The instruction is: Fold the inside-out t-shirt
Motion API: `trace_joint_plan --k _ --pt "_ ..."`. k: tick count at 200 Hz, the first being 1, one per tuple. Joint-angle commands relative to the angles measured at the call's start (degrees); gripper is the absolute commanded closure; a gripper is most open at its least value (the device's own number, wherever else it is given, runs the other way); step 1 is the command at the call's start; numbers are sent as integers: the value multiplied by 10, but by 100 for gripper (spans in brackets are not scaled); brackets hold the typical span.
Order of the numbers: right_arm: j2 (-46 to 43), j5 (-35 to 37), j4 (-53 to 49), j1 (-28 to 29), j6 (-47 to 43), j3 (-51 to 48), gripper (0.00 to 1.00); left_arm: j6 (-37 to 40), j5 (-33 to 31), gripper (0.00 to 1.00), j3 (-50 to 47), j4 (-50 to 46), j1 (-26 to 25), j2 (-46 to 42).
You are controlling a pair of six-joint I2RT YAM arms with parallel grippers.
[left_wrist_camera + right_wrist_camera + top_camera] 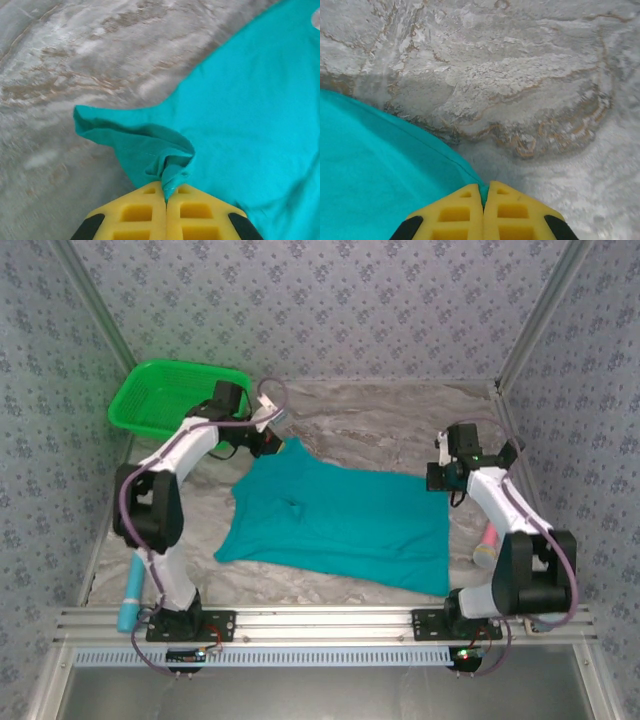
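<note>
Marble-look tabletop [380, 410] under everything. Teal t-shirt [350, 525] spread mostly flat at ctr, small pucker mid-cloth. Green mesh basket [165, 395] in far-left corner, apart from shirt. Left gripper [165, 194] clamped tight on bunched shirt edge at far-left end, fold of cloth running up btw yellow pads [145, 215]. Right gripper [484, 192] pinched closed on shirt's far-right corner, right at hem. Light-blue tube [130, 605] by left arm base, pinkish tube [487, 542] nr right arm.
</note>
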Motion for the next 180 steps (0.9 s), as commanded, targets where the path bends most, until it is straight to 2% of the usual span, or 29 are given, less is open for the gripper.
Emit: trace_joint_plan --k 1,5,12,34,41,48,54,71,80,87,93,110,123,134,159,180 --pt "-35 55 -75 3 130 -47 95 -6 -19 100 -125 61 -1 -135" --pt "-46 53 -70 7 147 -65 91 -34 -43 100 -159 93 -1 -154" --pt "-70 40 -53 10 176 -97 90 -66 -66 100 -202 126 -1 -184" --pt "-145 18 9 -6 260 -211 90 -99 -102 98 -296 176 -4 -253" --pt "-161 30 4 -10 276 -226 87 -114 -118 92 -323 189 -4 -267" --pt "-178 41 -5 -14 286 -233 71 -138 -146 84 -337 195 -7 -276" --pt "-192 44 -10 -17 289 -236 65 -160 -177 77 -340 189 -13 -281" --pt "-233 40 -12 -23 285 -242 65 -204 -206 72 -324 147 -19 -290" --pt "-245 37 -14 -25 277 -238 65 -257 -255 61 -324 136 -17 -298" --pt "-250 37 -17 -26 272 -233 65 -288 -274 48 -325 123 -14 -305" --pt "-248 32 -18 -26 263 -226 64 -309 -273 41 -324 112 -10 -309" --pt "-223 21 -19 -12 233 -201 63 -357 -235 37 -315 92 -5 -317" --pt "-184 22 -40 16 224 -165 62 -398 -200 36 -310 91 -5 -319" --pt "-143 -33 -15 54 192 -138 63 -431 -176 36 -307 90 -5 -314" --pt "-26 -153 77 195 99 -72 61 -520 -167 35 -284 64 11 -263" --pt "76 -172 111 289 32 17 60 -586 -155 36 -263 32 24 -208"
